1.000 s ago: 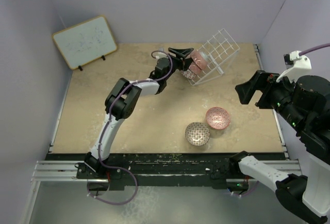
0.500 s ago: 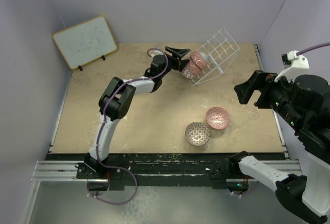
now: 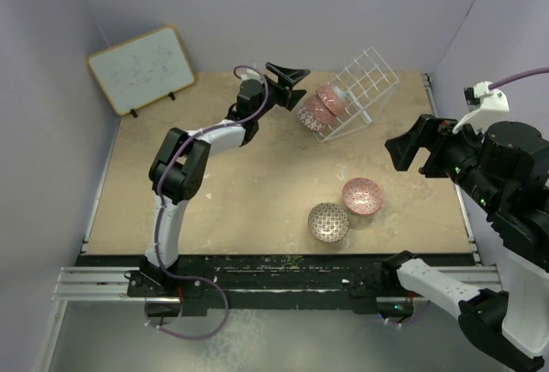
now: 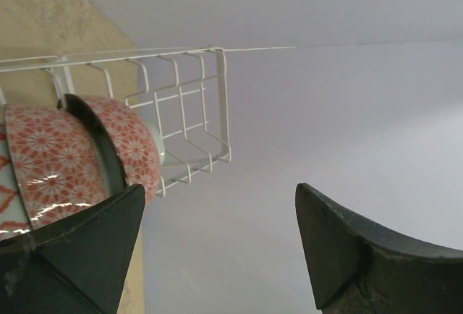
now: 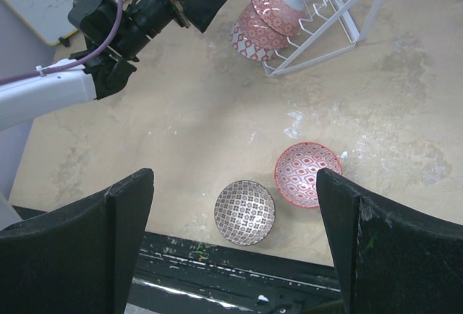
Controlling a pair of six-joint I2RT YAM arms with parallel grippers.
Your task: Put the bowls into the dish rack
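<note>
Well in front of the dish rack [image 3: 364, 81]: brown-lattice bowl [image 3: 328, 221] and red diamond-pattern bowl [image 3: 362, 195], side by side. Right gripper [image 3: 410, 151] spread, empty, right of rack. Nested red-patterned bowls [image 3: 319, 106] on edge at rack's left end; left gripper [image 3: 294, 87] spread, empty, just left.

The white wire dish rack [image 3: 364, 85] sits tilted on the tabletop, its square cells empty along the upper part. At the rack's lower left end, the nested bowls [image 3: 319, 108] stand on edge, red-and-white patterned undersides showing; at least two, exact count hard to tell. Well clear of the rack on its near side, the pink bowl [image 3: 362, 195] sits upright, with the lattice bowl [image 3: 328, 221] just beside it, brownish-grey and also upright.
</note>
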